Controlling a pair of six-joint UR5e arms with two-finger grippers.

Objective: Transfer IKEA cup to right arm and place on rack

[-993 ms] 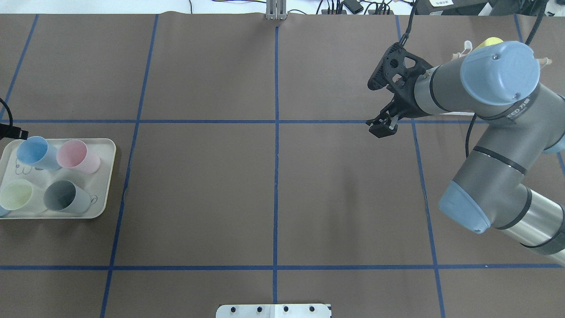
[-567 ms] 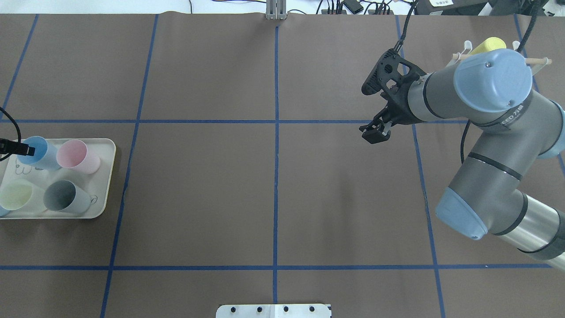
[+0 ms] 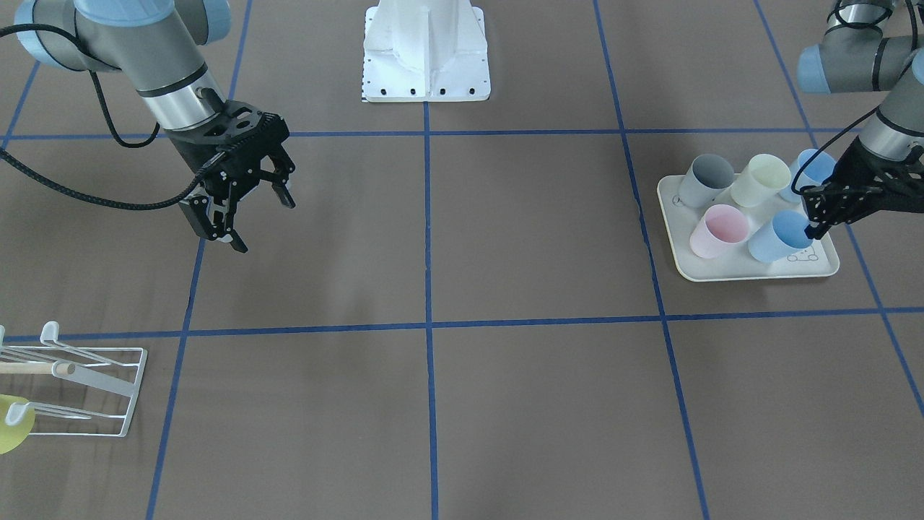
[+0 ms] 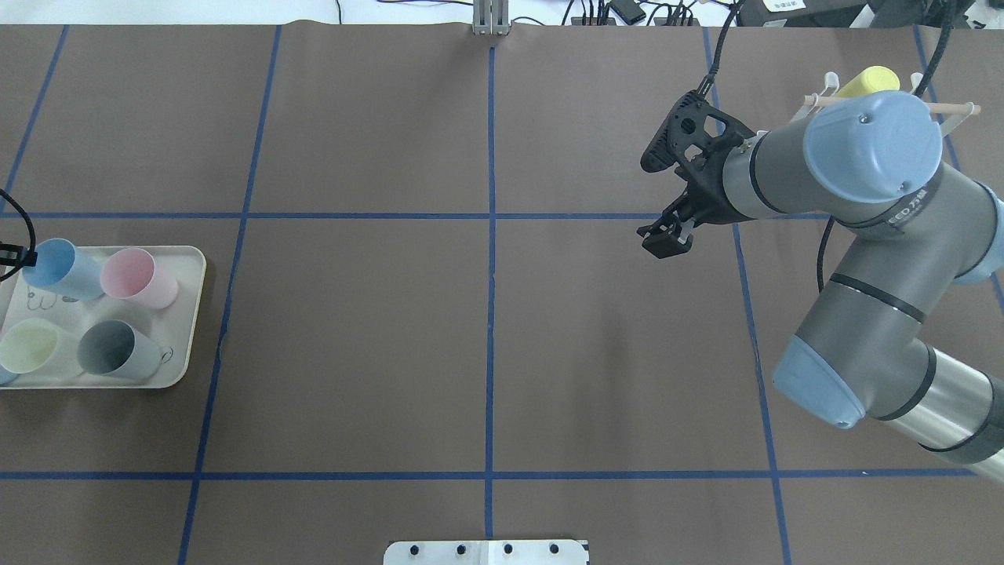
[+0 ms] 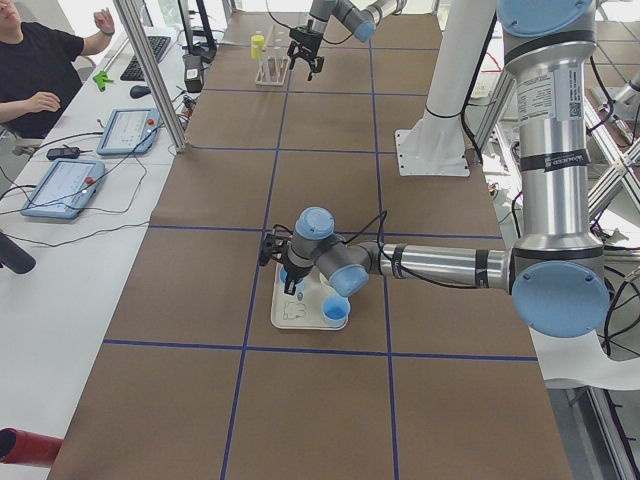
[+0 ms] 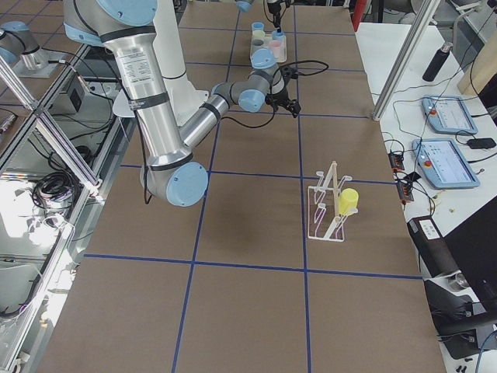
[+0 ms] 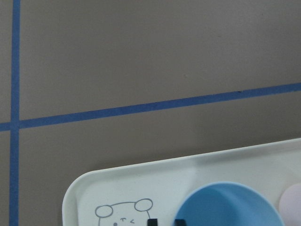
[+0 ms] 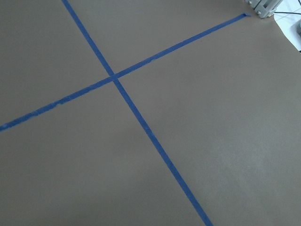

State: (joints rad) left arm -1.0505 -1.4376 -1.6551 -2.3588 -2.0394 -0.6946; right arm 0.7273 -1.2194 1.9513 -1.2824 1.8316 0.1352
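L gripper (image 3: pixel 814 225) jaws pinch blue cup (image 3: pixel 774 244) rim, on tray (image 3: pixel 722 273); R gripper (image 3: pixel 263 224) jaws wide, empty.

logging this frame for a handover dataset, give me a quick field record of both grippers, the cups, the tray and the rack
left gripper: at the light blue plastic cup on the cream rectangular tray; fingertips close together across its rim, seemingly clamped
right gripper: open, empty, above bare table
also on tray: pink cup, grey cup, pale yellow cup, second blue cup
white wire rack: on the robot's right side, a yellow cup hung on it
handover: not yet begun
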